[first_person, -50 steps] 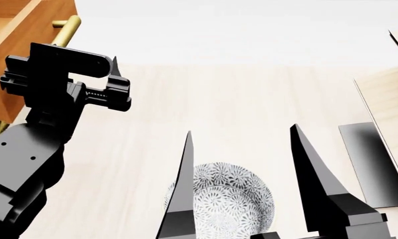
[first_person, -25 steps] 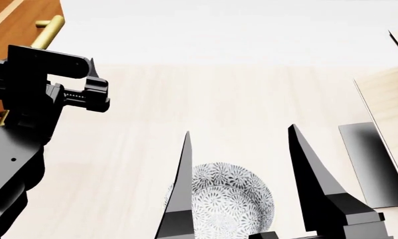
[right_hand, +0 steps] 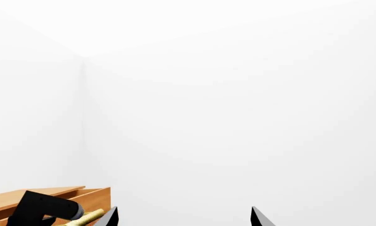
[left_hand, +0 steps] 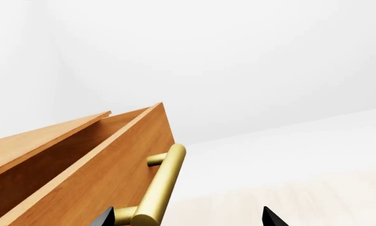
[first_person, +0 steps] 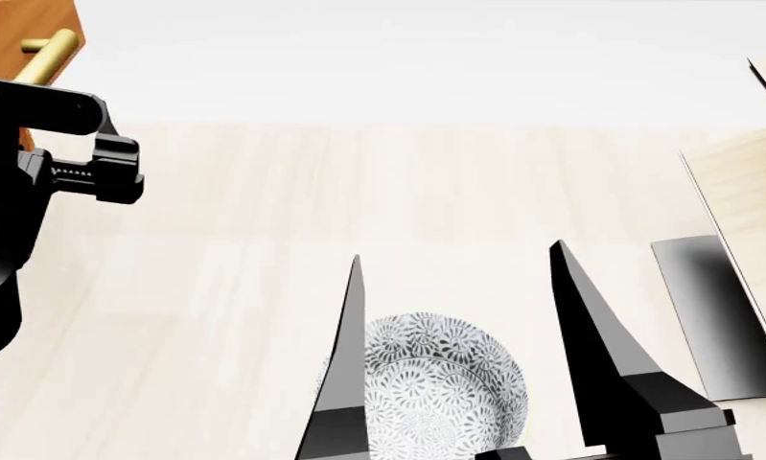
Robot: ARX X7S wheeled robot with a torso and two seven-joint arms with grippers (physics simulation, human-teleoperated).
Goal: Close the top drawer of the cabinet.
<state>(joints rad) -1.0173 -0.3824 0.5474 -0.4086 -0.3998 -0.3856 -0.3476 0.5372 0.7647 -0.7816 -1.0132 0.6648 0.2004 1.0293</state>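
Change: top drawer [first_person: 31,24] receded toward upper left; closing under way.
Left pincer [left_hand: 188,219]: apart.
Right pincer [first_person: 466,345]: apart.

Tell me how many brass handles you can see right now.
1: a brass handle on the front of the top drawer, close ahead of the left hand. Handles on lower drawers may be out of view.
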